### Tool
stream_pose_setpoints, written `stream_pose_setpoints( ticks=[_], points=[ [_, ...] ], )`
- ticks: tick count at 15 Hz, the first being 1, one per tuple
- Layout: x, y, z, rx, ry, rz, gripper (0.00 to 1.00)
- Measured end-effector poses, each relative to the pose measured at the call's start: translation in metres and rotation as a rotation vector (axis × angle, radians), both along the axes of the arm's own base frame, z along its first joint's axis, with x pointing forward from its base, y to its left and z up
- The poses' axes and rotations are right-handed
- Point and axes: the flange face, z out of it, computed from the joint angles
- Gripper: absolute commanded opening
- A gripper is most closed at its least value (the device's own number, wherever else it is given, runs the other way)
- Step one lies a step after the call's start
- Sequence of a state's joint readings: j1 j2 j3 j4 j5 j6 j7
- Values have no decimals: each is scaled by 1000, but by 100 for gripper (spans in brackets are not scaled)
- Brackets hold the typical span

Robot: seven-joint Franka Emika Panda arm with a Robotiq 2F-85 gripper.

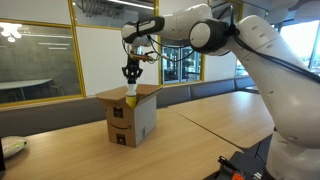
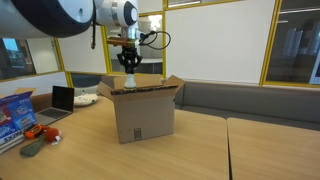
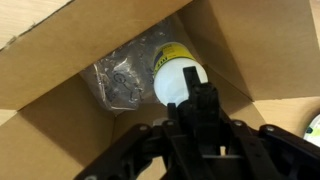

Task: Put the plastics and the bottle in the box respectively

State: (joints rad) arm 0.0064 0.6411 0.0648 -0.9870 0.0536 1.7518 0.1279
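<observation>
Our gripper point(image 3: 203, 105) clamps the spray bottle point(image 3: 178, 72) over the cardboard box point(image 3: 60, 45); crinkled plastics point(image 3: 125, 75) lie inside, so we judge only lowering and release remain.

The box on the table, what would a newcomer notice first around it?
The big white arm reaches over, its gripper holding the yellow-green bottle at the open top of the cardboard box. In the wrist view, crinkly clear plastic lies inside the box, beside the bottle.

Wooden table point(image 2: 200, 140): cardboard box point(image 2: 140, 115) standing upright; laptop point(image 2: 62, 98) and blue package point(image 2: 15, 112) lying well apart from the box.
</observation>
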Motion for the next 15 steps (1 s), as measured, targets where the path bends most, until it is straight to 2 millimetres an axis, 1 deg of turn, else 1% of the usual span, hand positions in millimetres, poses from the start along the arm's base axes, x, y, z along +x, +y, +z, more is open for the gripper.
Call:
stream_pose_setpoints(
  ticks=[1, 2, 3, 5, 8, 9, 12, 15],
  points=[
    [3, -3, -5, 12, 4, 1, 19],
    [6, -7, -12, 22, 10, -1, 62],
    [9, -13, -20, 31, 18, -4, 63],
    [16, -27, -39, 52, 35, -15, 77],
    [24, -47, -59, 79, 48, -35, 98],
    [26, -52, -63, 85, 52, -41, 100],
    [29, -62, -70, 99, 60, -55, 100],
    [30, -69, -65, 101, 53, -62, 100]
  ],
)
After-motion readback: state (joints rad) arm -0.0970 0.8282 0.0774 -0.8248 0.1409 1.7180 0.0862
